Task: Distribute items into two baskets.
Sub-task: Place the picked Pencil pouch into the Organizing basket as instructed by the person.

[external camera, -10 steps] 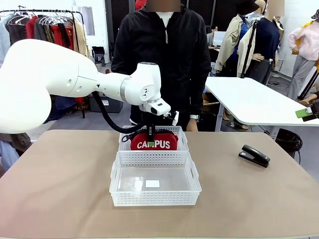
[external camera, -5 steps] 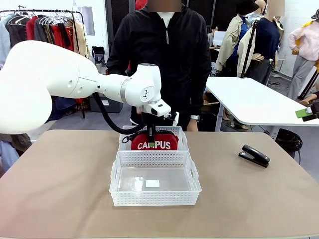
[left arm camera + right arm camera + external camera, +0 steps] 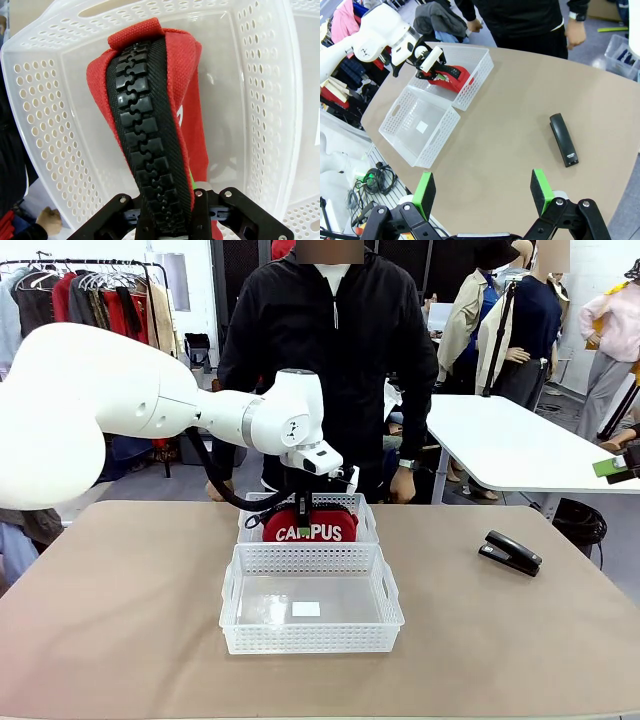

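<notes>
The red CAMPUS pouch (image 3: 310, 525) stands on edge inside the far white basket (image 3: 366, 531), zip side up, with my left gripper (image 3: 303, 508) shut on its top. In the left wrist view the black zip of the pouch (image 3: 150, 125) runs up between my left gripper's (image 3: 166, 202) fingers, with the basket wall (image 3: 50, 125) around it. Whether the pouch touches the basket floor I cannot tell. The near basket (image 3: 310, 640) holds nothing but its label. The black stapler (image 3: 510, 552) lies on the table at the right. My right gripper (image 3: 482, 192) hangs open high up, well to the right of the stapler (image 3: 563, 139).
A person in a black jacket stands right behind the far basket, a hand (image 3: 403, 482) hanging at the table's far edge. The two baskets touch each other at mid-table. Bare brown tabletop (image 3: 120, 600) lies left and right of them.
The person's hands have drawn apart and back from the far basket. My left arm and the pouch have hardly moved. The stapler is where it was.
</notes>
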### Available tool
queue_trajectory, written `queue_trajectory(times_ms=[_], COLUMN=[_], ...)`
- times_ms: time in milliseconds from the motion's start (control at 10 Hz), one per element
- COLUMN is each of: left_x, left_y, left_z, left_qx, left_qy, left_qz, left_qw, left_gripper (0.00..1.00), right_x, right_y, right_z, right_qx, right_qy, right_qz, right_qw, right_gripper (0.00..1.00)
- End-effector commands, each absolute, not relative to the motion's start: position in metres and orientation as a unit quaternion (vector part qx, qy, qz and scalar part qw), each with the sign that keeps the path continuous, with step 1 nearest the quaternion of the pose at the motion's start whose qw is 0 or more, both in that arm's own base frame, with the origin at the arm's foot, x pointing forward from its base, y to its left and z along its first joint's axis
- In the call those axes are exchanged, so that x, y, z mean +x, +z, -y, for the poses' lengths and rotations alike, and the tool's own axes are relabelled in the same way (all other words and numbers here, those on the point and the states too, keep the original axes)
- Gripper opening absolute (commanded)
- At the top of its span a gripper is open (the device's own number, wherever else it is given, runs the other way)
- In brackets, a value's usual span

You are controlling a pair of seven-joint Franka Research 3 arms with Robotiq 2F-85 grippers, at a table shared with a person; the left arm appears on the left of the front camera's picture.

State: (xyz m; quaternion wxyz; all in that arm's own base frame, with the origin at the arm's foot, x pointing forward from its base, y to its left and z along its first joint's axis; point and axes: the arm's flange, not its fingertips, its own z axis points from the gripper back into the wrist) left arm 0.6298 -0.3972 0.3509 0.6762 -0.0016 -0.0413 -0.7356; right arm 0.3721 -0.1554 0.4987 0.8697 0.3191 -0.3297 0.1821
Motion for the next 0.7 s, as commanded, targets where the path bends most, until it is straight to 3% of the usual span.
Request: queue_trajectory(times_ms=[0, 300, 400, 600], left_x=[0.627, 0.625, 0.624, 0.62], left_y=[0.36, 0.367, 0.374, 0.393], left_z=[0.391, 0.381, 0.376, 0.366], left_qx=[0.002, -0.01, -0.012, -0.014], left_qy=[-0.739, -0.733, -0.731, -0.72], left_qz=[0.053, 0.044, 0.045, 0.052], left_qw=[0.672, 0.679, 0.68, 0.692], left_gripper=[0.27, 0.86, 1.0, 1.0], right_x=[0.373, 0.373, 0.373, 0.373], right_y=[0.499, 0.499, 0.499, 0.499], right_z=[0.155, 0.155, 0.155, 0.155], right_qx=[0.324, 0.324, 0.324, 0.324], right_qy=[0.186, 0.186, 0.186, 0.186], right_qz=[0.338, 0.338, 0.338, 0.338], right_qw=[0.864, 0.864, 0.864, 0.864], right_gripper=[1.0, 1.0, 1.0, 1.0])
